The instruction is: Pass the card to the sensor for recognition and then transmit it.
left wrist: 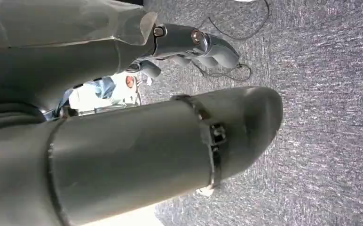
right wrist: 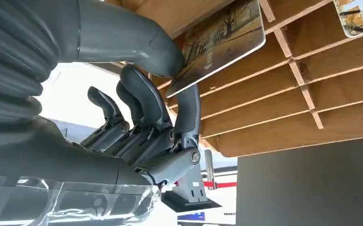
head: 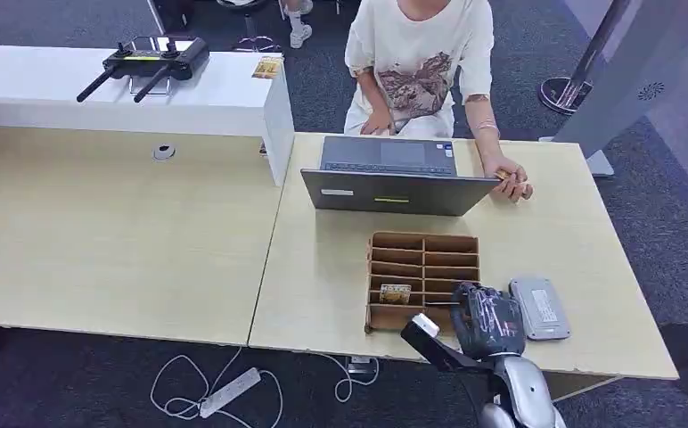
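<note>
Right hand (right wrist: pixel 137 122) pinches card (right wrist: pixel 222 42) by one corner, thumb vs. finger, just over wooden rack (head: pixel 423 276). Risk: thin grip, so card may pivot or catch a divider. Reader (head: pixel 539 308) just beside rack, near table (head: pixel 554 241) edge; open room w/ laptop (head: pixel 394 189) well apart. Left hand (left wrist: pixel 189 47): fingers extended, holding nothing.

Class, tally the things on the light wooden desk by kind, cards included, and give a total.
Cards: 2, one held by the right hand at, one in the organiser at
Laptop: 1
Wooden organiser: 1
Grey sensor: 1
Total: 5
</note>
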Robot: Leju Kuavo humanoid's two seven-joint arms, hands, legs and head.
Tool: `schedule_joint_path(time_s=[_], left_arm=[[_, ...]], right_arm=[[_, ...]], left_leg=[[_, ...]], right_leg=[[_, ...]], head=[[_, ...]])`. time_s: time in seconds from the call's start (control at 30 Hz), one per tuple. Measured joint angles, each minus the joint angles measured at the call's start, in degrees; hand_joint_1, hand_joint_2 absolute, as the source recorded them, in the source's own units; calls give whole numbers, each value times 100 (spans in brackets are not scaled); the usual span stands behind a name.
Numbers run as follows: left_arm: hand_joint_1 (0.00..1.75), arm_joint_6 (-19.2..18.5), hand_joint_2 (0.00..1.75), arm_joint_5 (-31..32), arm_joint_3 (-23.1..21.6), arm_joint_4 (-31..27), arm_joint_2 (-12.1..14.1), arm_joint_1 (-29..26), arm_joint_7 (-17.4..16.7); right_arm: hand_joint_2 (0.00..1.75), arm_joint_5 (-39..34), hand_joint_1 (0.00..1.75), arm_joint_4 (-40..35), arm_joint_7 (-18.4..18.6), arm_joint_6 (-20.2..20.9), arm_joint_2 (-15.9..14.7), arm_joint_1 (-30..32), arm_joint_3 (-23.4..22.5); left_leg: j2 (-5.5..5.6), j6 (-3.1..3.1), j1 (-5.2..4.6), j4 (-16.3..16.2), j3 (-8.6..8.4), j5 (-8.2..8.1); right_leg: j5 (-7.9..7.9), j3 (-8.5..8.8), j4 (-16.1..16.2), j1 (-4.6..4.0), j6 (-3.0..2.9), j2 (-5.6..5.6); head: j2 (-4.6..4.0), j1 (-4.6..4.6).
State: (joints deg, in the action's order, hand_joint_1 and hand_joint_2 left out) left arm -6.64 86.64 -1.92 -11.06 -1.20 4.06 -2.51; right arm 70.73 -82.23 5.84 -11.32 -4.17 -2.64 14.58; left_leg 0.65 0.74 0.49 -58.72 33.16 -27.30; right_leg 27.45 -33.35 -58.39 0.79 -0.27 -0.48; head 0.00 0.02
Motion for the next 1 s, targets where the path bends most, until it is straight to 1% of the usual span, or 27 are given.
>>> schedule_joint_path(time_s=[0.03,0.23,0.27,0.4,1.0], left_arm=[[0,0,0,0,-4,0,0,1,0],[0,7,0,0,-44,0,0,6,9],[0,7,0,0,-57,0,0,9,11],[0,11,0,0,-129,0,2,19,17],[0,48,0,0,-295,0,7,41,50]], right_arm=[[175,0,164,-2,0,0,0,0,0],[175,-4,173,-41,-2,-4,0,22,-22],[175,-4,171,-55,-2,-7,0,32,-33],[175,-37,175,-107,-4,-9,-4,87,-83],[175,-199,175,-144,-92,-18,-70,117,-133]], left_leg=[[0,0,0,0,0,0],[0,0,0,0,0,0],[0,0,0,0,0,0],[0,0,-1,0,0,0],[0,0,-2,0,0,0]], right_leg=[[0,0,0,0,0,0],[0,0,0,1,0,0],[0,0,0,1,0,0],[0,0,0,1,0,0],[0,0,0,3,0,0]], head=[[0,0],[0,0],[0,0],[0,0],[0,0]])
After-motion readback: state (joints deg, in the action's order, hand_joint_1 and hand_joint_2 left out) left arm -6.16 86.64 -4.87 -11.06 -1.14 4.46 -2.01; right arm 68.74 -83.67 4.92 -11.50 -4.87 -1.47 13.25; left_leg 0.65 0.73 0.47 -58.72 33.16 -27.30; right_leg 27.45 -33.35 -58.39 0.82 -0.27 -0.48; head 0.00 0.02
